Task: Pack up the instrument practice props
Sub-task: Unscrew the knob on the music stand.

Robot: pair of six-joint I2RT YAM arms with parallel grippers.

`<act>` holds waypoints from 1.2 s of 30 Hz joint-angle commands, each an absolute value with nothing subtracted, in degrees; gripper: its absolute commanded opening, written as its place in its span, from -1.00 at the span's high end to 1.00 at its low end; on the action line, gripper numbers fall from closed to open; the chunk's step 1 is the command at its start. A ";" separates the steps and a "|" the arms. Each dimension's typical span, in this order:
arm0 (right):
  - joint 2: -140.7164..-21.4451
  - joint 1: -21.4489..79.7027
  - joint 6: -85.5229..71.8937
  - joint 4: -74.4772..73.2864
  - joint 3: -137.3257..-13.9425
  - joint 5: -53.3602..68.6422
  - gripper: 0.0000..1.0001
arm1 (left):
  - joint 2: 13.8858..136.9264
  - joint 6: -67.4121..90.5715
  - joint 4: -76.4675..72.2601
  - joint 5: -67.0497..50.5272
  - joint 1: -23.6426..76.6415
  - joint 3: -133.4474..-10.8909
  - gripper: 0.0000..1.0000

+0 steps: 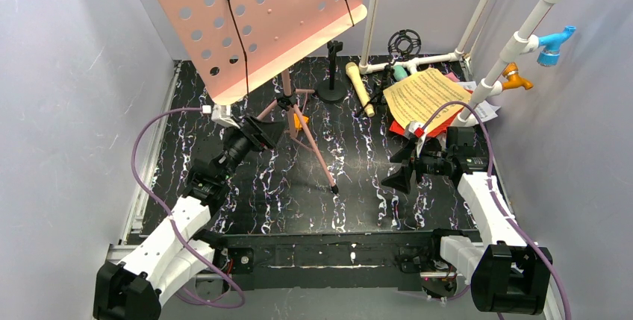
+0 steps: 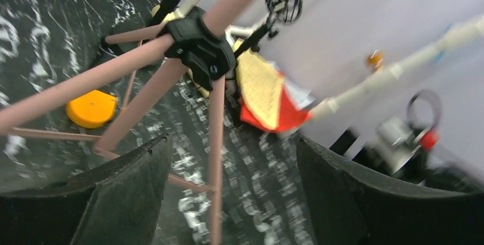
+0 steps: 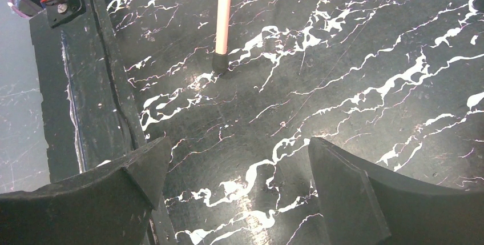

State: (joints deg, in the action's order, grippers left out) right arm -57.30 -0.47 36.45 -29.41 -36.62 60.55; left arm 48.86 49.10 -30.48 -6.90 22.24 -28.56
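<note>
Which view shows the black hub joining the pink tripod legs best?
Left wrist: the black hub sits close, with the legs spreading from it. Top external shows it small, beneath the pink board. Right wrist shows only one leg's foot.

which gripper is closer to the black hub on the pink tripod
Left. The left gripper sits just near-left of the black hub; the right gripper hangs well off to its right.

- We see a black table (image 1: 358, 201) veined in white.
- At its centre stand pink tripod legs (image 1: 317, 152), with an orange disc (image 1: 300, 120) lying among them.
- At twelve o'clock sits a black round-based stand (image 1: 331, 95).
- Toward one o'clock lie a beige microphone (image 1: 359, 89) and stacked music sheets (image 1: 425, 96).
</note>
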 commanded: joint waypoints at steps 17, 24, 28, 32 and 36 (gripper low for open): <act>-56.43 -1.23 37.36 -28.32 -35.88 61.00 -1.00 | 47.18 -28.79 -22.31 -13.62 23.32 -28.85 -0.28; -56.77 -1.32 37.33 -28.17 -35.72 60.95 -1.00 | 47.83 -54.89 -19.42 3.74 37.36 -30.08 -0.31; -56.95 -1.40 37.27 -28.11 -35.60 60.86 -1.00 | 49.17 -60.52 -19.51 6.92 39.18 -31.74 -0.26; -57.12 -1.49 37.33 -28.04 -35.60 60.82 -1.00 | 51.16 -65.28 -19.45 7.77 40.61 -33.96 -0.18; -57.22 -1.58 37.33 -28.04 -35.54 60.82 -1.00 | 54.56 -71.23 -19.58 9.49 41.92 -35.89 -0.14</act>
State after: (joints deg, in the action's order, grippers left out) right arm -57.36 -1.15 36.62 -29.36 -35.75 60.14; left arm 52.21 -62.81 -19.22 6.28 40.64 -32.60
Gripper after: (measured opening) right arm 0.997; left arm 0.577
